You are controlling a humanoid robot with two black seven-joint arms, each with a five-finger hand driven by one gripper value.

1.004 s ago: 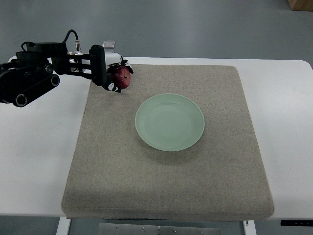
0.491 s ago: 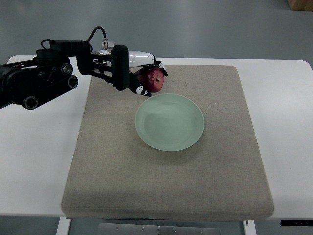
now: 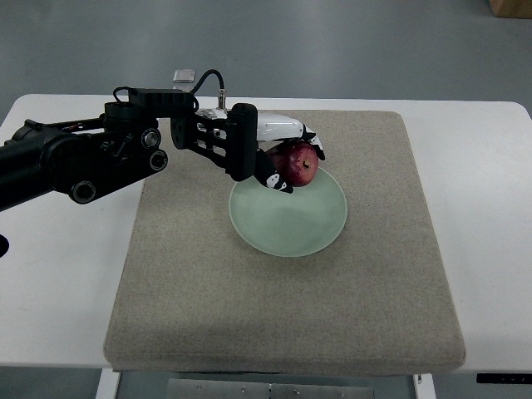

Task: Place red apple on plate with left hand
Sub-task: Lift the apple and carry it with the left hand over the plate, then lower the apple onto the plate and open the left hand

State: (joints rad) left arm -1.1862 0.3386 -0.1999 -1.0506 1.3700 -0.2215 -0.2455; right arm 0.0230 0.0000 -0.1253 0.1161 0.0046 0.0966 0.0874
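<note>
My left hand comes in from the left edge and is shut on a red apple. It holds the apple over the far rim of a pale green plate that lies on a grey mat. White and black fingers wrap the apple from the left and from above. I cannot tell whether the apple touches the plate. The right arm is out of view.
The mat covers most of a white table. A small grey object sits at the table's far edge behind the arm. Bare table shows to the left and right of the mat.
My left hand has carried the apple rightward and nearer, from the mat's far left corner to above the plate's far rim. The plate has not moved.
</note>
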